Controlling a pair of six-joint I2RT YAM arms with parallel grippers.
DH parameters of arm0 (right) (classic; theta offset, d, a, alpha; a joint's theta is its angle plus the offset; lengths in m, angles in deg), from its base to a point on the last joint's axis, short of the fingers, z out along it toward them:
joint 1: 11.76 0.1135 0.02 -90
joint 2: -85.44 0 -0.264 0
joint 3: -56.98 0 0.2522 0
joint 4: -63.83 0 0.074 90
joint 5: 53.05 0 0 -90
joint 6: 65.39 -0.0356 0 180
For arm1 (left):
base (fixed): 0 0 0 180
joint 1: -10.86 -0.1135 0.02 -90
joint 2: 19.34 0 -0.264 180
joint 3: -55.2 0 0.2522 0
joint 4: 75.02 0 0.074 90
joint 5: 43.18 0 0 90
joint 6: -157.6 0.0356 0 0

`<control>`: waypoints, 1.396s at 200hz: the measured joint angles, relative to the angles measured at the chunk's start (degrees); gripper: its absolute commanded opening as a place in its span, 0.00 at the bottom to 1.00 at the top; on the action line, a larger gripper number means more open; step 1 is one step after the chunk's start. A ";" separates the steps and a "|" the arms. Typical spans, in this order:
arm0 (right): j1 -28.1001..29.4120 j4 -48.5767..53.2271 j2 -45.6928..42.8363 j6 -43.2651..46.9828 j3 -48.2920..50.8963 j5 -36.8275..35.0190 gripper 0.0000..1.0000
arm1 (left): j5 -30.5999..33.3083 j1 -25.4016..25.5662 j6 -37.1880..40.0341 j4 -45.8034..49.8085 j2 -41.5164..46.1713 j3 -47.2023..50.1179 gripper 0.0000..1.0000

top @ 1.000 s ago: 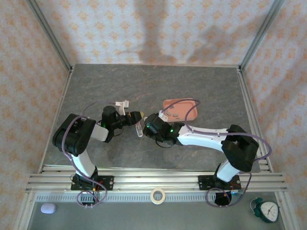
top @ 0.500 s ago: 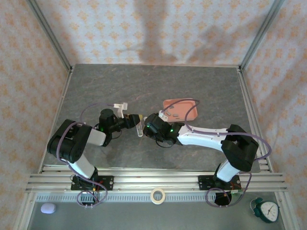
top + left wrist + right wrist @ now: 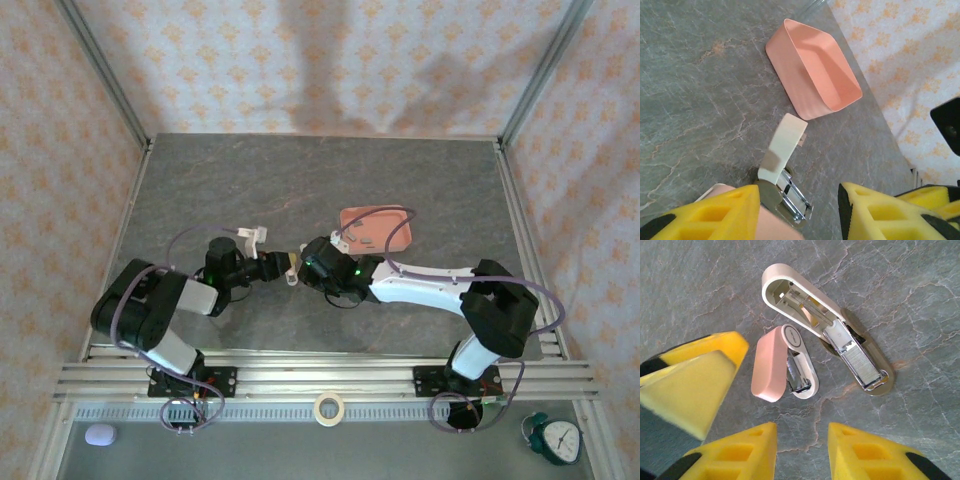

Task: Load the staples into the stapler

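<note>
Since the earlier top view, the left arm's elbow has been swung down and leftward. The stapler [image 3: 292,264] is found mid-table between the left gripper [image 3: 272,266] and the right gripper [image 3: 308,262], near the pink tray [image 3: 375,229].

Detail lost from above is given by the wrist views. In the right wrist view the stapler is seen opened flat on the table [image 3: 920,290], with its cream lid [image 3: 800,297] and spring exposed, a bright metal channel, and a smaller pale pink stapler [image 3: 771,365] just beside it. The right gripper's jaws are parted over bare table, with nothing held.

In the left wrist view the left gripper's jaws are also parted (nothing is seen clamped).

Small print on the pink stapler's cream end cannot be read.
</note>
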 measured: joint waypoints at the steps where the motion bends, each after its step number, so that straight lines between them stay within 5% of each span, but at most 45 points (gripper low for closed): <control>1: 0.00 0.00 0.00 0.00 0.00 0.00 0.33 | 0.09 0.00 0.09 0.31 0.22 0.00 0.46; 65: -0.11 0.44 0.74 0.83 -2.10 1.07 0.33 | 9.75 0.37 4.81 31.36 17.25 -4.96 0.49; 117: -0.52 0.39 0.76 0.85 -2.29 1.64 0.33 | 11.58 0.39 0.00 48.13 19.87 -6.97 0.46; 192: -0.52 0.39 0.74 0.85 -2.29 1.64 0.33 | 9.09 1.49 -10.03 49.96 15.37 -8.94 0.51; 279: -0.52 0.35 0.74 0.83 -0.76 1.44 0.33 | 7.91 3.06 -10.95 51.34 9.14 -13.18 0.49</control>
